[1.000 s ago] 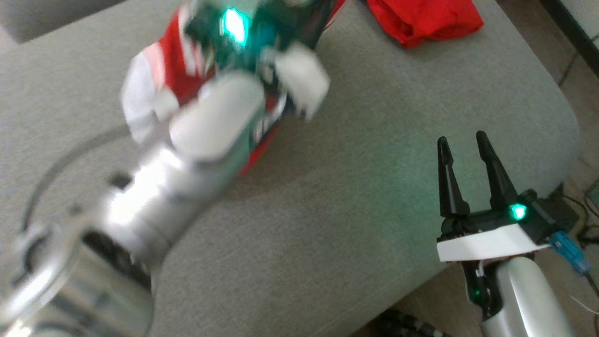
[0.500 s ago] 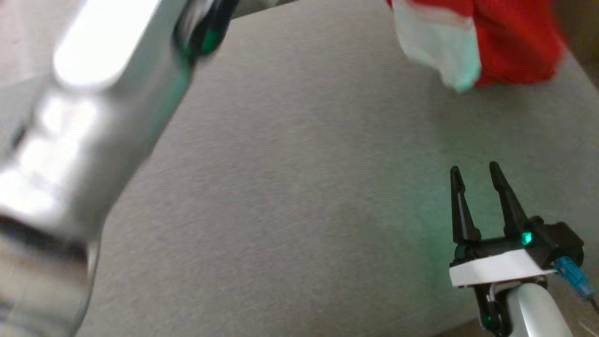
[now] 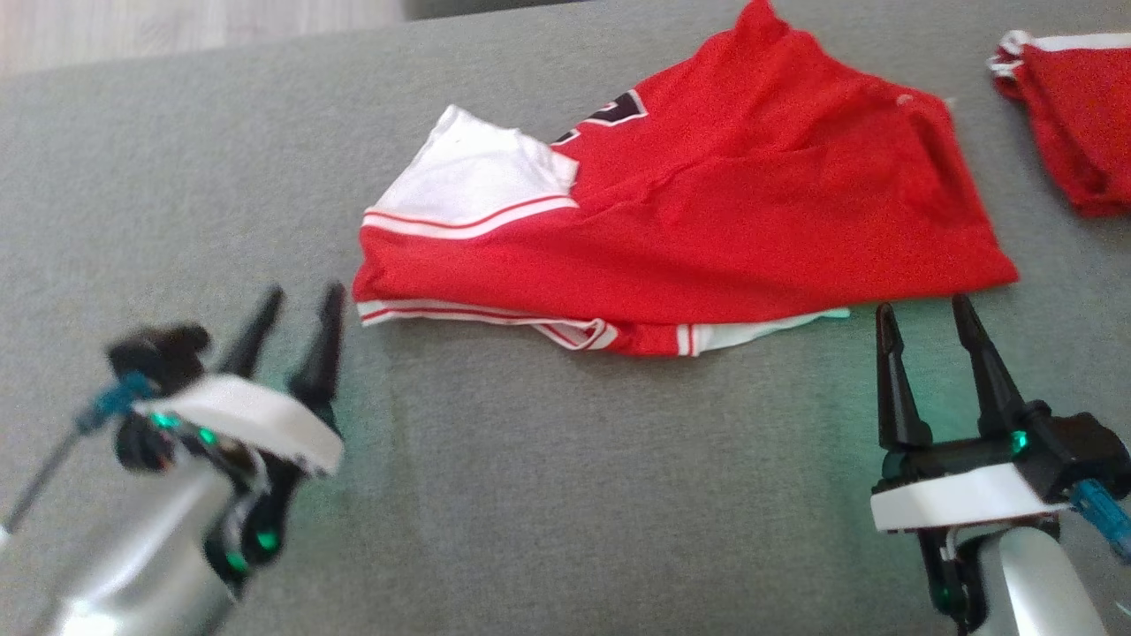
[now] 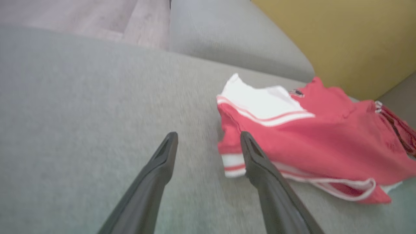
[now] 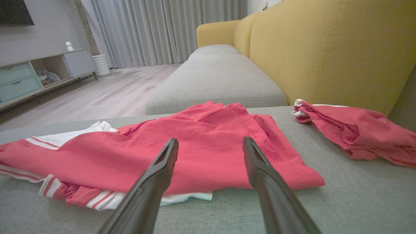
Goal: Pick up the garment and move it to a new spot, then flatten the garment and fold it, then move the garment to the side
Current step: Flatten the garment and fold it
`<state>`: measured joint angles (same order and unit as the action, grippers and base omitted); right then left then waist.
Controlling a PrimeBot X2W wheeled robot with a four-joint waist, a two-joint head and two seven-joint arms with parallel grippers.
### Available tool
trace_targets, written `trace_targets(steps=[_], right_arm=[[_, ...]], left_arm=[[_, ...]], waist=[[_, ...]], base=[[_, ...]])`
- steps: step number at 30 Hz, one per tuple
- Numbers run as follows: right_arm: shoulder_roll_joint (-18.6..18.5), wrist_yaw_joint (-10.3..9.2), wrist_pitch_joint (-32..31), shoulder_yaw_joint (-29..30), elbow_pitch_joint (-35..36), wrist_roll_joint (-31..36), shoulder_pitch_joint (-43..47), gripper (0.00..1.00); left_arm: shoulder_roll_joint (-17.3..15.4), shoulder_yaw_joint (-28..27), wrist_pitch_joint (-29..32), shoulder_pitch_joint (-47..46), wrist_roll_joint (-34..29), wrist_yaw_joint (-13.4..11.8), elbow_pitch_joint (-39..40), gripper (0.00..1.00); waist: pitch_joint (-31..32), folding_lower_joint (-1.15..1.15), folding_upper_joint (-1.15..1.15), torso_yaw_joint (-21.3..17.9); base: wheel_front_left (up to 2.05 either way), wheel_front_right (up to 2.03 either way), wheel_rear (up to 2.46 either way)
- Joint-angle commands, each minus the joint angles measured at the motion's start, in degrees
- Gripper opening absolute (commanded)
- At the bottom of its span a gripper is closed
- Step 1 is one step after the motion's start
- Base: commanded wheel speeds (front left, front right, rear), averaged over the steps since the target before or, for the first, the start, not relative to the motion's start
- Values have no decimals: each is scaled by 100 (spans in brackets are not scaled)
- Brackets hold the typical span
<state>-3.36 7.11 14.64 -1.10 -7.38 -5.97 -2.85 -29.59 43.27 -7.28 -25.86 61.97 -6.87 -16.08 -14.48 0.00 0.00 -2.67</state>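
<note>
Flattening comes next, I judge: my left tool [image 3: 304,290] and right tool [image 3: 922,305] gape wide, empty, near the garment [image 3: 707,221]; pinch its near hem, seemingly doubled, and spread outward.

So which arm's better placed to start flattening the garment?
Right, probably: the right gripper is open and aimed squarely at the garment; the left gripper, also open, sits off its corner, blurred.

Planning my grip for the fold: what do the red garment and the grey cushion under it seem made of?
Red garment: thin, matte cloth, probably knit jersey; it lies limp and creased.
Grey cushion: matte woven upholstery, judging by its fine grainy texture.
</note>
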Motion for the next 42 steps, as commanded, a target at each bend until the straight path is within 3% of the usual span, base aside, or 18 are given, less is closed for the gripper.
trace_targets(steps=[1, 4, 7, 8, 14, 18, 22, 30, 38, 42], right_arm=[[-116, 37, 36, -120, 205, 24, -118, 100], [-150, 37, 36, -145, 228, 19, -192, 100], [-172, 37, 36, -171, 244, 2, -272, 100], [-183, 37, 36, -185, 241, -7, -307, 100], [-181, 37, 36, -309, 254, -24, -527, 100], [-145, 37, 36, -411, 282, -60, -763, 100], [-120, 37, 36, -530, 294, -76, -945, 100], [-44, 37, 36, -397, 313, -95, -1022, 100], [-1, 37, 36, -333, 309, -84, -1040, 100], [10, 37, 36, -315, 307, -66, -1079, 100]], left_arm=[[-351, -393, -72, -522, -76, -63, 296, 100], [-747, -392, 187, -1027, -409, -118, 642, 100], [-968, -204, 539, -1519, -760, 13, 872, 100], [-1016, -58, 752, -1790, -928, 167, 959, 100], [-573, 469, 2157, -3223, -969, 934, 375, 100], [-376, 716, 2986, -3861, -849, 1211, -481, 100], [-378, 897, 3450, -4232, -874, 1316, -1255, 100], [-407, 1050, 3772, -4408, -848, 1376, -2328, 100], [-357, 1362, 3868, -4472, -797, 1429, -2376, 100], [-399, 1675, 4221, -4470, -605, 1433, -2093, 100]], waist=[[-113, 0, 0, 116], [-240, 0, 0, 130], [-344, 0, 0, 97], [-386, 0, 0, 76], [-743, 0, 0, -170], [-1039, 0, 0, -486], [-1305, 0, 0, -811], [-1616, 0, 0, -1201], [-1710, 0, 0, -1221], [-1690, 0, 0, -1186]], base=[[0, 0, 0], [0, 0, 0], [0, 0, 0], [0, 0, 0], [0, 0, 0], [0, 0, 0], [0, 0, 0], [0, 0, 0], [0, 0, 0], [0, 0, 0]])
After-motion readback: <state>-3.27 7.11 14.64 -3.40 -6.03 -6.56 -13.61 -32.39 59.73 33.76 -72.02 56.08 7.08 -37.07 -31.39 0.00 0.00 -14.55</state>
